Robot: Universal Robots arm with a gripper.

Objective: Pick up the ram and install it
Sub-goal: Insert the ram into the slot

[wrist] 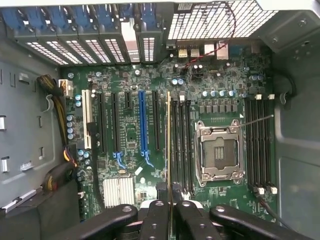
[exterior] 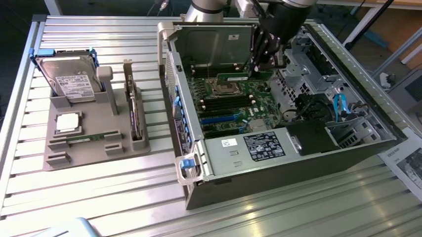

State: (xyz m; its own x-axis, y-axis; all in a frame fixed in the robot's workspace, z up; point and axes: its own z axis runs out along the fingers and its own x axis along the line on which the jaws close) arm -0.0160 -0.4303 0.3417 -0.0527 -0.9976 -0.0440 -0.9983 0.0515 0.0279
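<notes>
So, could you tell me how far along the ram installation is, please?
Done: the gripper is shut on the ram, now inside the case. In hand: it hangs edge-on along the slots beside the socket. Left: seating; it does not look pressed into a slot yet.

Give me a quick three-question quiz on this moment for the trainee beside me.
1. True or false: the gripper is shut on the ram.
2. Where does the silver processor chip lie? A) in the CPU socket B) on the grey tray outside the computer case C) in the gripper
3. Fill in: the ram is held above the green ______ inside the case.
Key: 1 true; 2 B; 3 motherboard.
</notes>
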